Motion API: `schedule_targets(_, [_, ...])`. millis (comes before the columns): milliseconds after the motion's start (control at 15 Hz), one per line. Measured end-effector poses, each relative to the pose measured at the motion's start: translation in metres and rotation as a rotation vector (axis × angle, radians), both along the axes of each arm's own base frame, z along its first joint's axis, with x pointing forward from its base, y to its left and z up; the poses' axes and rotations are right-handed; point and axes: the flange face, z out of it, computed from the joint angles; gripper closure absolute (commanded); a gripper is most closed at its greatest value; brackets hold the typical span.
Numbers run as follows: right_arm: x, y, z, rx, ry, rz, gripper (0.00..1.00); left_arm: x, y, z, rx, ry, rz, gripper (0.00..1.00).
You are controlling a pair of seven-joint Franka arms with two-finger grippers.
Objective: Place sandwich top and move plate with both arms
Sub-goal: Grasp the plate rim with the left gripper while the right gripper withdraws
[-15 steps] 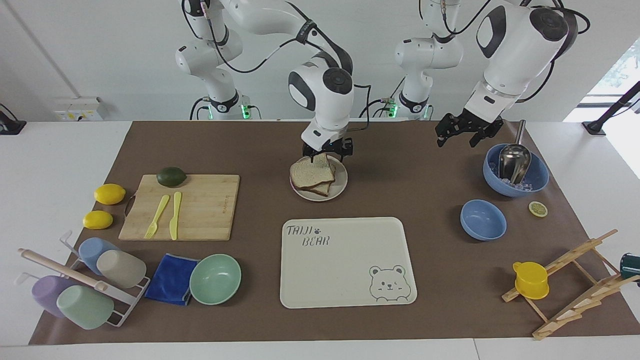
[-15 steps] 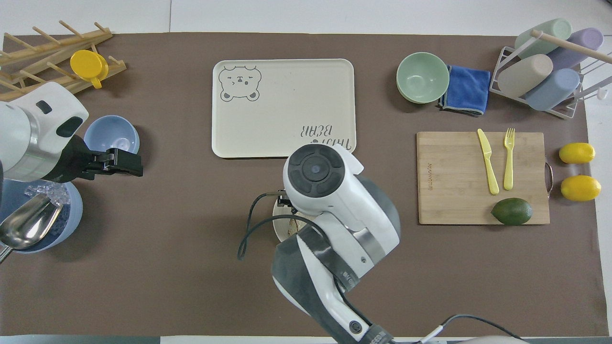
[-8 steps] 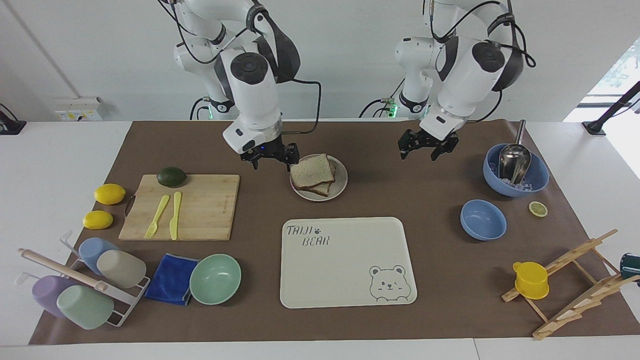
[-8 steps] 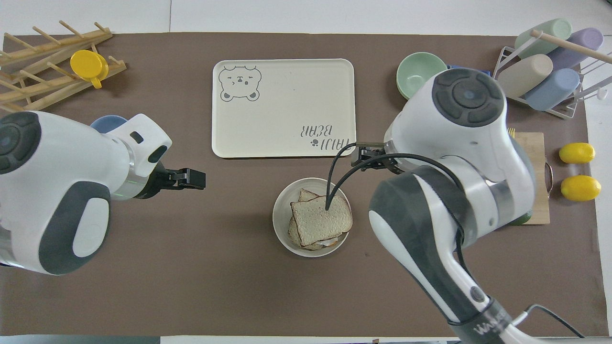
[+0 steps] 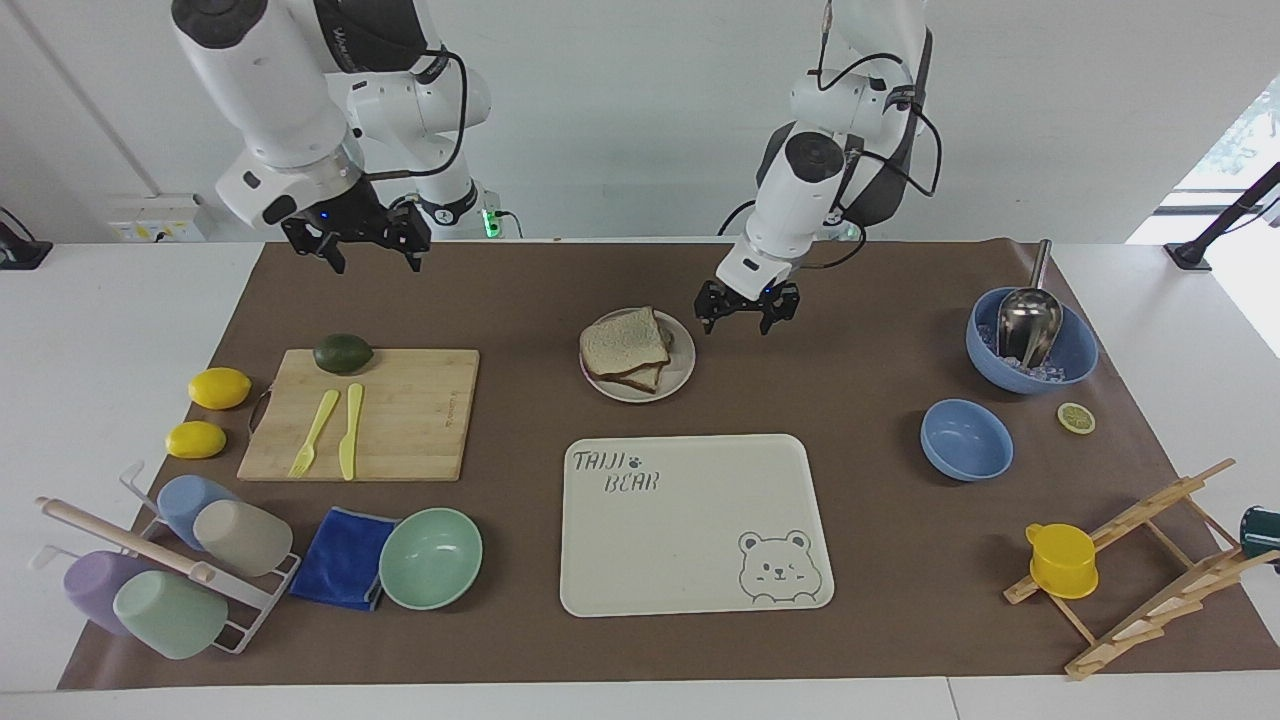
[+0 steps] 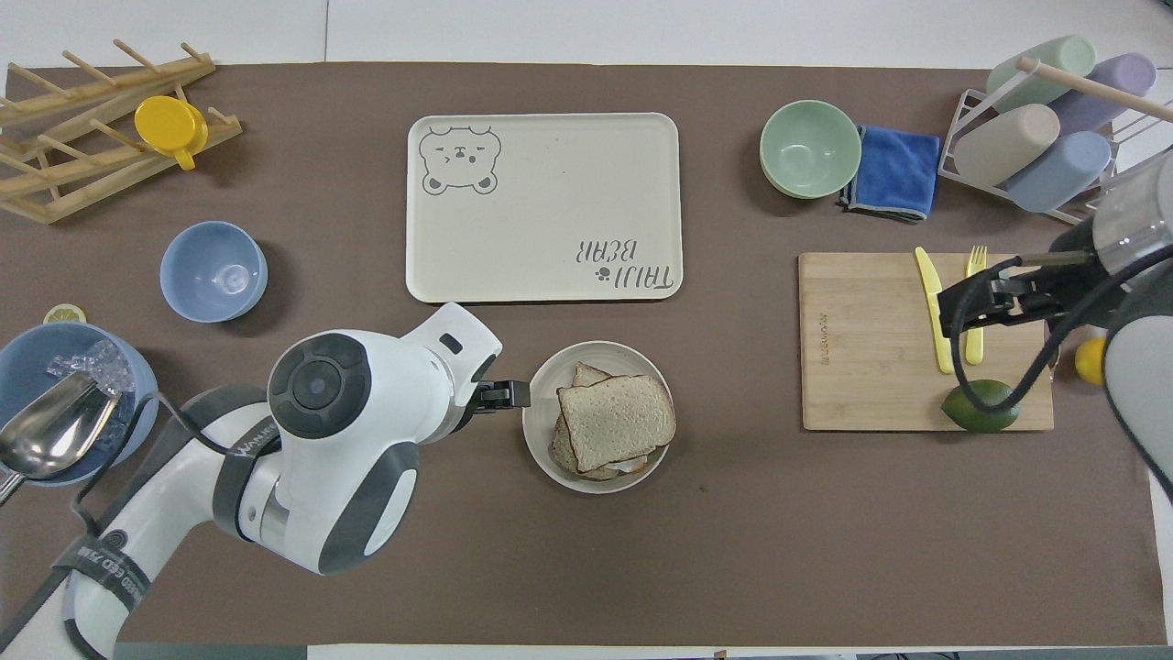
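The plain light-brown bread slice [image 5: 624, 343] lies on top of the sandwich on the small round beige-grey plate [image 5: 683, 372], which sits on the brown mat just nearer to the robots than the cream bear-print tray [image 5: 690, 520]. The left gripper [image 5: 747, 313] hangs low just beside the plate's rim toward the left arm's end, its 2 fingers spread and empty (wrist angled down). The right gripper [image 5: 366, 245] is raised well apart from the plate, toward the right arm's end, fingers spread.

Left arm bent low, left tool [image 5: 747, 321] pointing down, fingers apart, holding nothing. Right arm raised high, right tool [image 5: 368, 250] fingers spread, holding nothing.
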Motion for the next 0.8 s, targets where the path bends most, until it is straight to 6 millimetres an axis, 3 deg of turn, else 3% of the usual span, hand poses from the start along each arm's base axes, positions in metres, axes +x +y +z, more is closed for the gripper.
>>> schedule_targets(133, [0.001,-0.016,0.005,-0.003,-0.006,-0.005,0.00,-0.009,-0.005,-0.017,0.003,0.002,0.012,0.04])
schedule_targets(467, [0.005,-0.019,-0.007,-0.006,0.016,0.032,0.00,-0.019,-0.022,-0.037,0.001,0.001,0.036,0.18])
schedule_targets(800, [0.008,-0.038,-0.013,0.000,0.026,0.060,0.00,-0.032,-0.035,-0.060,-0.003,-0.007,0.042,0.33])
